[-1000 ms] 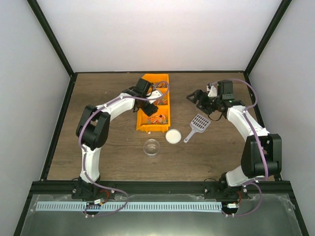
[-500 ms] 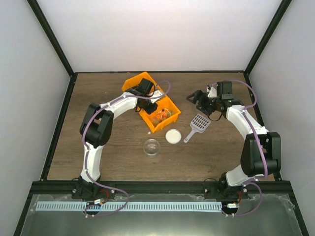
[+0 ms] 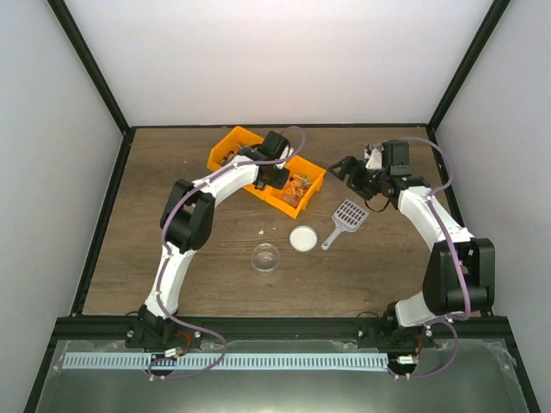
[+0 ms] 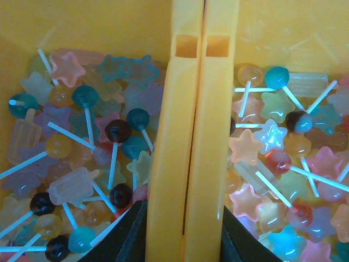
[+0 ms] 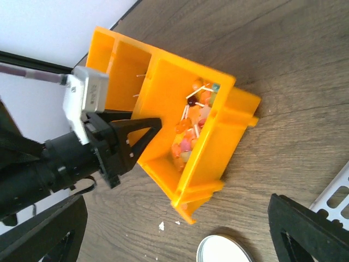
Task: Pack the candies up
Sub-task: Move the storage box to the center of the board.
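Observation:
The candies (image 4: 95, 147) are tiny coloured lollipops, stars and ice-pop shapes lying in the compartments of the orange three-part bin (image 3: 231, 152). They also show in the right wrist view (image 5: 192, 128) and the top view (image 3: 297, 183). My left gripper (image 3: 274, 175) is shut on the bin's double divider wall (image 4: 188, 136), one finger in each compartment. The bin (image 5: 215, 147) lies diagonally at the back middle of the table. My right gripper (image 3: 348, 169) is open and empty, just right of the bin and above the table.
A grey slotted scoop (image 3: 347, 220) lies right of the bin's near end. A white round lid (image 3: 303, 238) and a small clear cup (image 3: 265, 257) sit in front of the bin. The lid also shows in the right wrist view (image 5: 223, 252). White crumbs (image 5: 161, 225) lie on the wood.
My left gripper has swung the orange bin counter-clockwise, from pointing front-to-back to lying diagonally, its near end now farther right and back. The right arm has hardly moved.

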Motion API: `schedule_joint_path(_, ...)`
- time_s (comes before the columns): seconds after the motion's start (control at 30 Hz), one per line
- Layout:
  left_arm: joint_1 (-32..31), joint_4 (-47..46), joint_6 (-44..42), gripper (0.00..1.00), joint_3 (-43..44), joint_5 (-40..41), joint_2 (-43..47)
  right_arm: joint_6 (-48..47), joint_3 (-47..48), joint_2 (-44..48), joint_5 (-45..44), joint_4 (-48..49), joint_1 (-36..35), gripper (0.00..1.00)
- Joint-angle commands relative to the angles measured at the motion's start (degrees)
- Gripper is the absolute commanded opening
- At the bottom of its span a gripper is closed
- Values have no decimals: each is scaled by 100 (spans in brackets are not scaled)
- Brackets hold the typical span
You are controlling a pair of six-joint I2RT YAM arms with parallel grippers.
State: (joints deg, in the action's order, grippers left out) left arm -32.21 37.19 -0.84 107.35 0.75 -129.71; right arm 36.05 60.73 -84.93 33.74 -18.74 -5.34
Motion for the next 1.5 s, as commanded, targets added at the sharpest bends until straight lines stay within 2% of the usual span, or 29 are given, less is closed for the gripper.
schedule_joint_path(0.0, -183, 172, 1966, 6, 618, 152, -318, -217, -35, 384, -229, -133, -33, 92)
schedule_joint_path(0.17, -202, 394, 3394, 6, 1092, 300, -635, -293, -304, 704, -383, -229, -29, 93)
schedule_joint_path(0.3, -307, 492, 4007, 5, 1301, 706, -700, -533, -329, 936, -840, -562, -37, 92)
schedule_joint_path(0.4, -329, 520, 4511, 5, 1333, 665, -742, -725, -288, 1091, -1333, -793, -41, 91)
schedule_joint_path(0.57, -438, 518, 4832, 5, 1180, 466, -728, -729, -306, 1202, -2166, -995, -63, 91)
schedule_joint_path(0.6, -469, 468, 4878, 5, 1131, 439, -709, -576, -375, 1192, -2183, -952, -54, 89)
schedule_joint_path(0.63, -511, 456, 4919, 5, 1109, 438, -698, -411, -499, 1164, -2108, -881, -22, 82)
schedule_joint_path(0.7, -599, 417, 4945, 7, 1108, 437, -672, 41, -847, 1105, -1681, -644, 290, 62)
schedule_joint_path(0.8, -735, 443, 4968, 15, 1148, 466, -643, 296, -1549, 1138, -261, 189, 861, 41)
schedule_joint_path(0.87, -790, 458, 4938, 20, 1117, 461, -619, 242, -1710, 1291, -272, 452, 933, 38)
schedule_joint_path(0.93, -822, 464, 4815, 25, 1016, 498, -550, 143, -1663, 1470, -510, 417, 938, 42)
schedule_joint_path(1.0, -859, 433, 4659, 33, 818, 671, -358, 54, -1568, 1668, -723, 342, 924, 51)
schedule_joint_path(1.1, -877, 210, 4426, 58, 407, 739, -52, -123, -1540, 2036, -1041, 419, 857, 69)
schedule_joint_path(1.17, -880, 235, 4311, 77, 259, 801, 114, -317, -1651, 2145, -1106, 602, 831, 73)
schedule_joint_path(1.2, -880, 285, 4263, 83, 185, 846, 215, -269, -1679, 2100, -1217, 552, 844, 70)
schedule_joint_path(1.27, -903, 229, 4135, 98, -102, 1080, 563, -225, -1657, 1732, -930, 410, 1021, 43)
schedule_joint_path(1.3, -920, 101, 4113, 100, -326, 1213, 814, -250, -1578, 1441, -619, 283, 1100, 37)
schedule_joint_path(1.33, -939, -33, 3921, 100, -532, 1376, 1087, -316, -1509, 1227, -498, 199, 1109, 37)
schedule_joint_path(1.4, -983, -327, 3705, 100, -1028, 1690, 1666, -376, -1492, 1174, -682, 216, 883, 53)
schedule_joint_path(1.47, -993, -684, 3560, 100, -1597, 1822, 2261, -432, -1367, 1304, -1484, 123, 366, 74)
